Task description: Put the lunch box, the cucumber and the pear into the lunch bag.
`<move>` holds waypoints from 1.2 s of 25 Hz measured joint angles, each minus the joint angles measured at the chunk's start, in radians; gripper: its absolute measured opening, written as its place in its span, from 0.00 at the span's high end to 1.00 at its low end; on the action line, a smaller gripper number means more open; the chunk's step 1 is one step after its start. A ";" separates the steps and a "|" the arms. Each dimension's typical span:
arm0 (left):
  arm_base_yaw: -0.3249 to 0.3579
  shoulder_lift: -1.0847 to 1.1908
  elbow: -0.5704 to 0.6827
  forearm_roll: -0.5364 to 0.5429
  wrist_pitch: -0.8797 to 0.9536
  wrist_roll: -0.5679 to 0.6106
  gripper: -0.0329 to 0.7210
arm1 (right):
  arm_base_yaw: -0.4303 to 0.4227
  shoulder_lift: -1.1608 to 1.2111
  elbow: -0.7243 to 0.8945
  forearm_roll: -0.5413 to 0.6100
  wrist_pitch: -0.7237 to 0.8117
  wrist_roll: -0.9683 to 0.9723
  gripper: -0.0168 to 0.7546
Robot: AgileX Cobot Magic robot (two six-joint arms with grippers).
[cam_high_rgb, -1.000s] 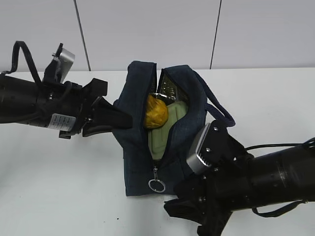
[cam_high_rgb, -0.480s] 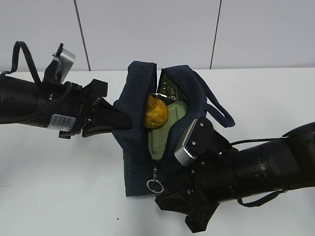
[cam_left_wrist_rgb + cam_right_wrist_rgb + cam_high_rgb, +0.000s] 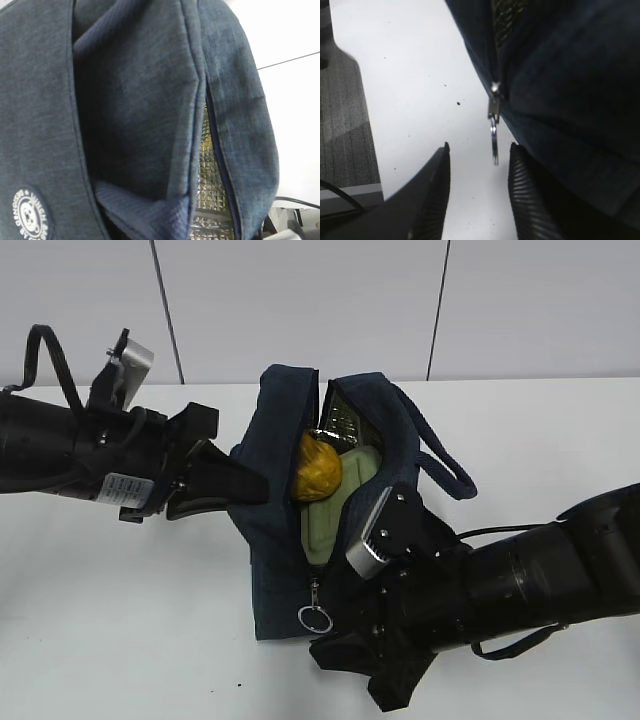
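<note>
Low at the front right of the table, the right gripper lies almost flat against the white surface, its black arm reaching in from the right edge with the silver-cased wrist camera riding on top. Its two ribbed black fingers stand apart, and in the right wrist view the silver ring pull hangs edge-on just above the gap between them, not pinched by either one. The pull dangles from a small metal slider at the near end of the zipper on the lunch bag.

Across the bag, the left gripper comes in level from the left, its dark wedge-shaped fingers pressed to the bag's left wall; whether they pinch the cloth or only lean on it cannot be told. The left wrist view is filled with coarse dark navy weave, a round white stitched badge at the lower left, and a strip of crinkled silver foil lining showing through the open seam.

The bag stands boxy and upright in the middle of the table, its top gaping wide, one loop handle flopped out to the right. Inside, the lumpy yellow-orange pear sits on the pale sage-green lid of the lunch box. The cucumber is not visible in any view.
</note>
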 joint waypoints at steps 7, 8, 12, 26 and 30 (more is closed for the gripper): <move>0.000 0.000 0.000 0.000 0.000 0.001 0.98 | 0.000 0.006 -0.032 0.000 0.010 -0.001 0.68; 0.000 0.000 0.000 0.000 0.000 0.001 0.98 | 0.000 0.006 -0.035 0.000 0.010 -0.001 0.71; 0.000 0.000 0.000 0.000 0.000 0.001 0.98 | 0.000 0.006 -0.034 0.000 0.012 -0.001 0.85; 0.000 0.000 0.000 0.001 -0.006 0.002 0.98 | 0.000 0.008 -0.034 -0.011 0.050 0.040 0.97; 0.000 0.000 0.000 0.001 -0.011 0.004 0.98 | 0.000 -0.009 -0.032 -0.035 0.078 0.081 0.97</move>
